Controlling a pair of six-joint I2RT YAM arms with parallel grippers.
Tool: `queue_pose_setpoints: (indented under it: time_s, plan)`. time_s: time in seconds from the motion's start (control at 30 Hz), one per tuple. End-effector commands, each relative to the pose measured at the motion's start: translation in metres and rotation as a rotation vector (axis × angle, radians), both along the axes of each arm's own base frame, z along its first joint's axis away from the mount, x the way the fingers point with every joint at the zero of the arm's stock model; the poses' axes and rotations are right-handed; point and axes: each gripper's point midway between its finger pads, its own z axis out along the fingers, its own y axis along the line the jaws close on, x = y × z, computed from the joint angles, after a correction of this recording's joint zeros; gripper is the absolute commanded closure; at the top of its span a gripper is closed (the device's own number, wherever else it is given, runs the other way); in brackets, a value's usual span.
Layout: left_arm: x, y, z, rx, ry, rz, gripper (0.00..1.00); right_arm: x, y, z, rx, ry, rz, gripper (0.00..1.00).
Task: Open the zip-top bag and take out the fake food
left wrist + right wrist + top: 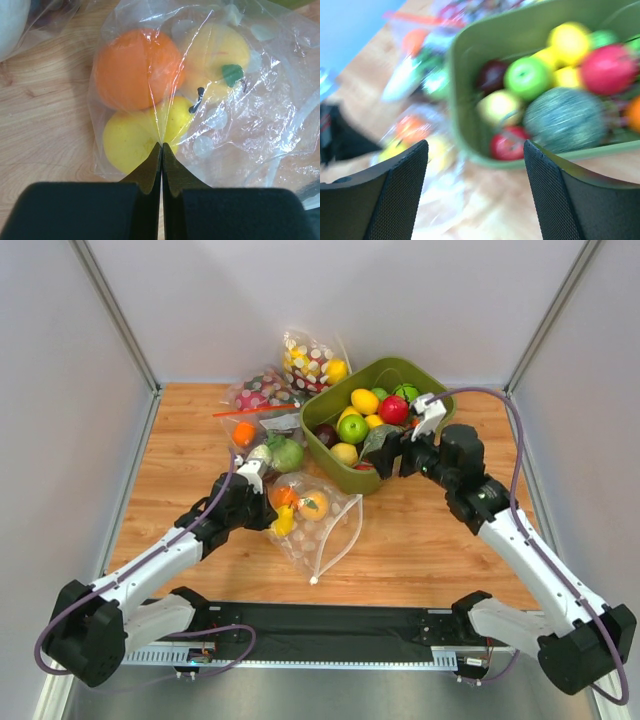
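The zip-top bag (pixel 322 525) lies on the wooden table in front of the green bin, clear with white dots. It holds the fake food: an orange fruit (pixel 135 67), a yellow fruit (pixel 127 145) and a yellow-orange fruit with a green leaf (pixel 215 50). My left gripper (pixel 268 510) is at the bag's left end. In the left wrist view its jaws (pixel 161 146) are shut, pinching a fold of the bag's plastic over the yellow fruit. My right gripper (pixel 385 448) is open and empty above the bin's near side. Its view is blurred (pixel 475 150); the bag (pixel 420 145) shows at lower left.
A green bin (pixel 345 478) full of plastic fruit stands at the back right. Behind the bag lie a bag with white and green vegetables (pixel 278 452), a bag with a red zip strip (pixel 252 405) and another dotted bag (pixel 310 360). Grey walls enclose the table.
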Motion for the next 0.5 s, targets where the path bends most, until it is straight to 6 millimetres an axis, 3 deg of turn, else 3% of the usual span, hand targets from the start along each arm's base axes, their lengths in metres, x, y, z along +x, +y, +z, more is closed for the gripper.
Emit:
queue_pose_setpoints:
  time_s: [0.0, 0.17, 0.27, 0.33, 0.47]
  plan:
    - [0.012, -0.007, 0.020, -0.018, -0.058, -0.023, 1.00, -0.044, 0.022, -0.050, -0.018, 0.164, 0.125, 0.23]
    - [0.014, -0.006, 0.020, -0.012, -0.060, -0.020, 1.00, -0.108, 0.046, -0.088, -0.003, 0.351, 0.334, 0.28]
    - [0.015, -0.007, 0.020, -0.013, -0.059, -0.021, 1.00, -0.132, 0.052, -0.120, -0.051, 0.419, 0.371, 0.31]
    - [0.016, -0.009, 0.021, -0.014, -0.057, -0.026, 1.00, -0.141, 0.054, -0.142, -0.064, 0.469, 0.373, 0.33]
    - [0.016, -0.011, 0.021, -0.014, -0.053, -0.042, 1.00, -0.142, 0.071, -0.148, -0.019, 0.453, 0.410, 0.35]
